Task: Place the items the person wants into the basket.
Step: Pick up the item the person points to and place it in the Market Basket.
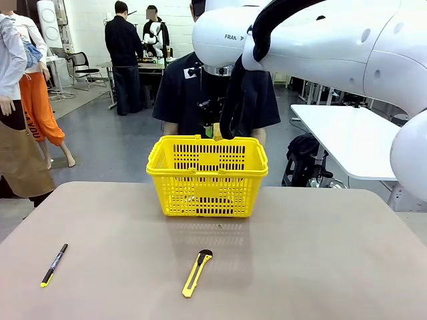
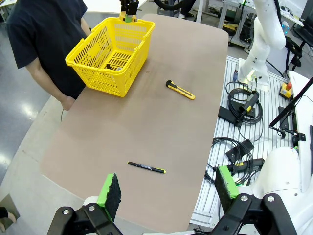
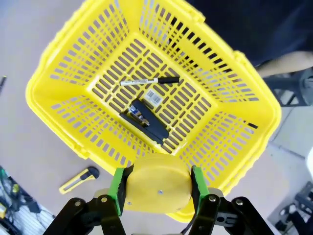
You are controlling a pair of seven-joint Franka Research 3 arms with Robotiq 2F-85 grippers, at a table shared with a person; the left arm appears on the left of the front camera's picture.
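The yellow basket [image 1: 207,193] stands at the table's far middle, in front of the person [image 1: 187,93]. In the right wrist view my right gripper [image 3: 156,182] is shut on the rounded yellow tape measure [image 3: 156,193], held right above the basket's near rim [image 3: 63,63]. Inside the basket lie the white marker with black cap [image 3: 149,81] and the black stapler [image 3: 145,122]. The left wrist view shows the right gripper [image 2: 129,14] over the basket [image 2: 105,78]. My left gripper [image 2: 168,188] hangs open high above the table's near end, with nothing between its fingers.
A yellow-and-black utility knife [image 1: 197,273] lies at the near middle of the table. A thin black pen with a yellow tip [image 1: 53,265] lies at the near left. Cables and gear [image 2: 244,127] sit beside the table. People stand farther back in the room.
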